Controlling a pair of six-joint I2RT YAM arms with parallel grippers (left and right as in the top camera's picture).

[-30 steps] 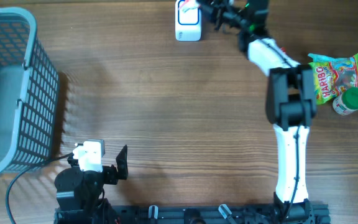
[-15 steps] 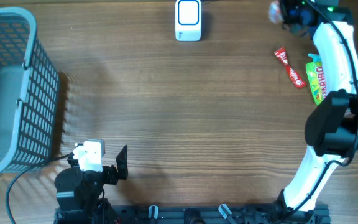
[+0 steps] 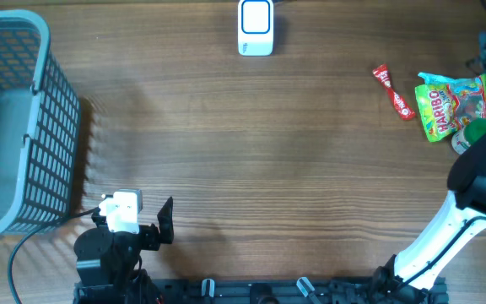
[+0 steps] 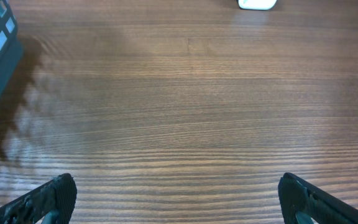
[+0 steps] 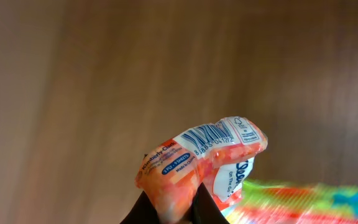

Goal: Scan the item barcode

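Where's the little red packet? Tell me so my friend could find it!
Look at the right end of the wooden table, where a bright green Haribo bag lies. Just left of it is the red packet: a thin, slanted, all-red strip, far smaller than the bag.

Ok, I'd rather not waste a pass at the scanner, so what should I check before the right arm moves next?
1. Right gripper shut on the orange packet: ok.
2. Barcode uncovered: ok.
3. Barcode facing the scanner: cannot tell.
4. Packet at the scanner: not ok; the right arm is at the right edge of the table, the scanner at top centre.
5. Left gripper open, parked near the basket, out of the way: ok.
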